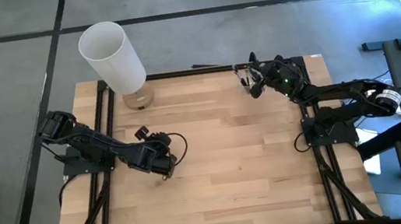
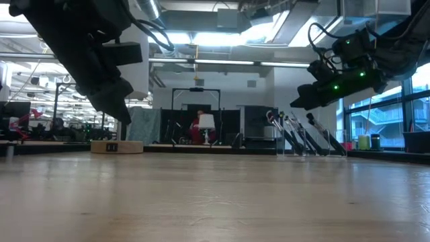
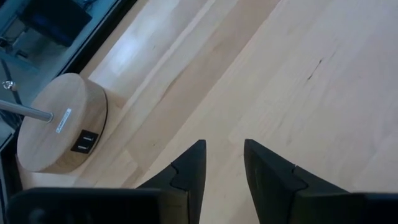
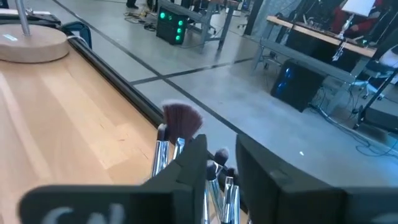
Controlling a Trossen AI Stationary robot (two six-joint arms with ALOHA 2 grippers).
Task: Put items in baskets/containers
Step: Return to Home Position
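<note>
Several makeup brushes [image 4: 182, 119] with black handles and silver ferrules stand bunched at the table's far right corner. In the low view the brushes [image 2: 295, 138] lean in a clear holder [image 2: 289, 146]. My right gripper [image 4: 222, 165] is at their upper ends, nearly level and open, and ferrules show in the gap between its fingers. In the high view the right gripper [image 1: 248, 83] is at that corner. My left gripper [image 3: 224, 165] hangs open over bare wood left of the table's middle [image 1: 166, 166], tilted down, nothing between its fingers. My right gripper stands open around the upper ends of the brushes [image 4: 217, 163]. Whether its fingers touch them I cannot tell, because the fingers hide that spot.
A tall white cylinder [image 1: 113, 57] stands on a round wooden base [image 3: 59, 124] at the table's far left, close beyond my left gripper. A black frame rail [image 4: 118, 81] runs along the table's far edge. Bare wood [image 1: 233, 178] fills the middle and near side.
</note>
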